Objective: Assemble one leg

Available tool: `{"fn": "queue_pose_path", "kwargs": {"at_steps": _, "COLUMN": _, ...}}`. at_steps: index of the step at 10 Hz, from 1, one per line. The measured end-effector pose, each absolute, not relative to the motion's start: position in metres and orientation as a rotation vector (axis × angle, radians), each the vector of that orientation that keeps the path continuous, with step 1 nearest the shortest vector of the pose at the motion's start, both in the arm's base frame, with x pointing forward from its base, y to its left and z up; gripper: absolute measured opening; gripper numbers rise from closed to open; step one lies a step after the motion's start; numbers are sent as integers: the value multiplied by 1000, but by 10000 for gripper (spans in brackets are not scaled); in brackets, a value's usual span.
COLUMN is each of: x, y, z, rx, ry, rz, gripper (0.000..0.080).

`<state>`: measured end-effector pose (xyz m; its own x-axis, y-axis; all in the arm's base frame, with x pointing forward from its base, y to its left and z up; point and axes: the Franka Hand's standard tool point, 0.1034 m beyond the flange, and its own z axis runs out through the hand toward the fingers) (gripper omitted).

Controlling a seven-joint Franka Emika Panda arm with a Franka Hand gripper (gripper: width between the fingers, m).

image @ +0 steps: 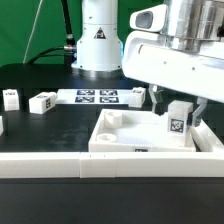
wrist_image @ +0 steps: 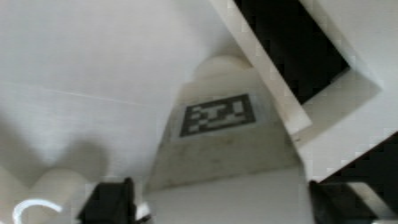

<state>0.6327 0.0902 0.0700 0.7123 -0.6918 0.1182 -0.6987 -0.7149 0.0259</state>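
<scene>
The leg, a small white post with a black-and-white tag, stands upright inside the right corner of the large white tray-like panel. My gripper is over it, with one finger on each side, opening to let go of the leg. In the wrist view the leg fills the gap between the dark fingertips, and it stands on the panel's floor next to the raised rim.
Three more loose white legs lie on the black table at the exterior view's left. The marker board lies behind the panel. The robot base stands at the back. A white rail runs along the front.
</scene>
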Motion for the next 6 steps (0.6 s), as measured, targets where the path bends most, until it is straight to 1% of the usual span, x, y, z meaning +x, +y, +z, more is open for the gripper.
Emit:
{"fn": "queue_pose_path", "kwargs": {"at_steps": 1, "x": 633, "y": 90, "z": 70, "rx": 2843, "ry": -1156, "rz": 154, "gripper": 607}}
{"fn": "queue_pose_path", "kwargs": {"at_steps": 2, "x": 633, "y": 90, "z": 70, "rx": 2843, "ry": -1156, "rz": 153, "gripper": 637}}
{"fn": "queue_pose_path", "kwargs": {"at_steps": 6, "x": 633, "y": 90, "z": 70, "rx": 2843, "ry": -1156, "rz": 153, "gripper": 648}}
